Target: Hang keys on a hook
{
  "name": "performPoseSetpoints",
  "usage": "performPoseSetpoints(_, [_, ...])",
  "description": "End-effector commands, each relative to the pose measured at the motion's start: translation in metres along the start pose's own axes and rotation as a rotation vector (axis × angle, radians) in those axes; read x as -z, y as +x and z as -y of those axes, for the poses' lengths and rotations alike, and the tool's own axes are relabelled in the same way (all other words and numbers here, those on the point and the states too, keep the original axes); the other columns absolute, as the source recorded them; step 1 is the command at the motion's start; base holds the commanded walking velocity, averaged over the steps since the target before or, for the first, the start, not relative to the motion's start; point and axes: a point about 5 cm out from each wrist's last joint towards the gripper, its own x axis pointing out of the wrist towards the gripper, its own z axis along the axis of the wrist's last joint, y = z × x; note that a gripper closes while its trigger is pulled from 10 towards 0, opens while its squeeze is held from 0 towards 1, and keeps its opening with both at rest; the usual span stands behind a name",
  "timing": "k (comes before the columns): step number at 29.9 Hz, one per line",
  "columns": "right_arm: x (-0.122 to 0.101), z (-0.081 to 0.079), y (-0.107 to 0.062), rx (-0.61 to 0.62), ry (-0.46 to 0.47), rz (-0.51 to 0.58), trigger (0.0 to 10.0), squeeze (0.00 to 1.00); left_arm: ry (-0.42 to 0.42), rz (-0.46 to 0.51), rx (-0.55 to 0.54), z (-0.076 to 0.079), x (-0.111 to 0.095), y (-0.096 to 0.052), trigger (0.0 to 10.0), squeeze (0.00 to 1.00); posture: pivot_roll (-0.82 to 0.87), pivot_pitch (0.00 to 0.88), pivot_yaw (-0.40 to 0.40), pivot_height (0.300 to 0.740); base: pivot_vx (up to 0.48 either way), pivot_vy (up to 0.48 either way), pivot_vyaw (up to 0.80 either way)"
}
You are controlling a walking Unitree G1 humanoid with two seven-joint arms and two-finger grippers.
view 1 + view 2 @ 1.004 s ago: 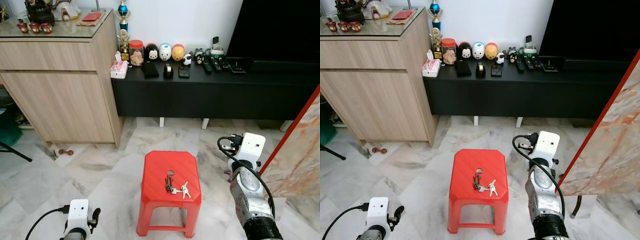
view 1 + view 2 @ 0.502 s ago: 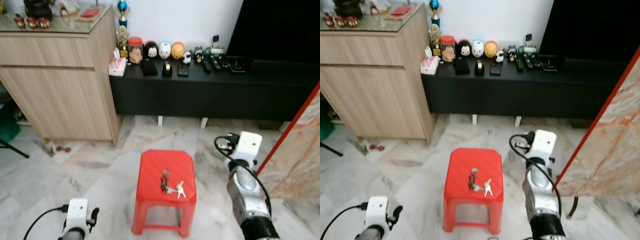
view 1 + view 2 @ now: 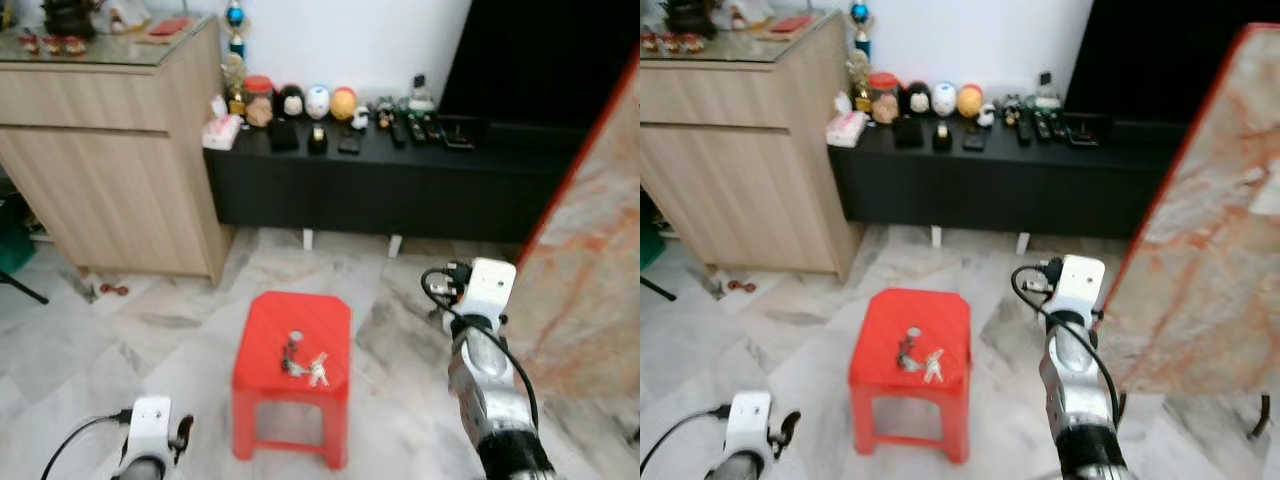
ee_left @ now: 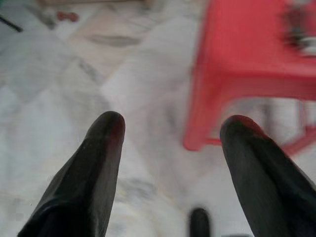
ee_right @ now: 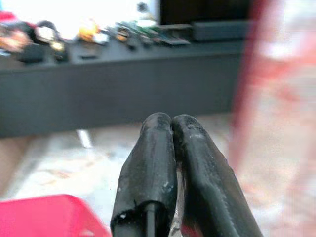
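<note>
You have one bunch of keys [image 3: 303, 364] near the red stool's [image 3: 262, 330] front edge, left pincer [image 4: 168, 133] released low over the floor, right pincer [image 5: 172, 123] clenched empty beside the stool.

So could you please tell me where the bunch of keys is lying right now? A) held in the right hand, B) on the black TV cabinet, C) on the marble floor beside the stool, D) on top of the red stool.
D: the keys lie on the seat of the red stool, while the right hand is shut on nothing, raised beside the stool, and the left hand is open above the floor.
</note>
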Motion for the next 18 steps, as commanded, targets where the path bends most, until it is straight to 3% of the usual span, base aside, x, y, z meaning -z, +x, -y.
performPoseSetpoints(1, [-0.01,-0.0038,0.0035,-0.006,0.007,0.038,10.0,0.0,0.007,-0.008,-0.002,-0.0018,0.0014,-0.0005,10.0,0.0,0.16,0.0,-0.049,0.74,0.0,-0.428,0.0])
performPoseSetpoints(18, [-0.0127,-0.0043,0.0043,-0.009,0.008,0.048,10.0,0.0,0.002,-0.006,-0.004,-0.0008,0.0013,-0.0005,10.0,0.0,0.16,0.0,-0.051,0.74,0.0,-0.424,0.0])
